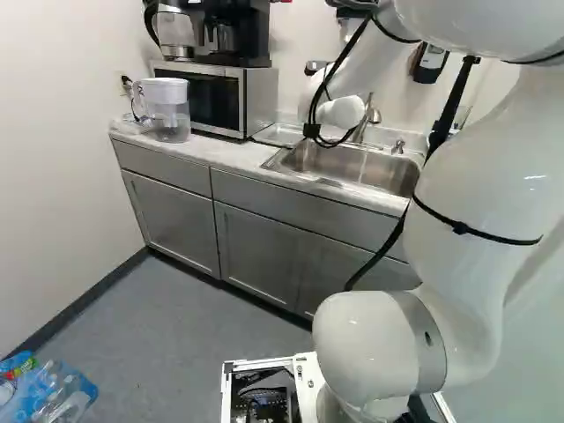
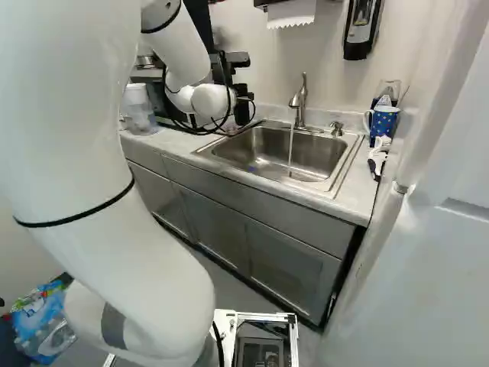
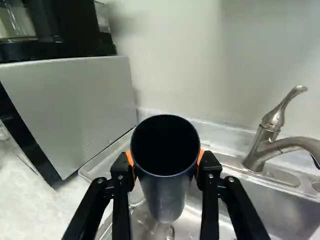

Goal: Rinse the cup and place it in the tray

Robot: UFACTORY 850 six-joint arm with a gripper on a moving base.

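- Reaching forward from the base, the white arm (image 2: 114, 222) bends over the counter (image 1: 238, 160), its wrist near the sink's (image 2: 267, 157) microwave-side end.
- The black gripper (image 2: 243, 108) is pinching the dark cup (image 3: 165, 187), one orange pad (image 3: 201, 156) against either side.
- That cup hangs mouth up, tipped towards the wrist camera, over where the metal tray (image 3: 102, 160) meets the sink; its inside is too dark to read.
- Beneath it is shiny metal, partly hidden.
- Water runs in a thin stream from the faucet (image 2: 299, 103) into the sink.
- Near the counter's back corner beyond the sink stands a blue patterned mug (image 2: 383, 122); by the opposite end, a clear pitcher (image 1: 167, 115) beside the microwave (image 1: 259, 97).
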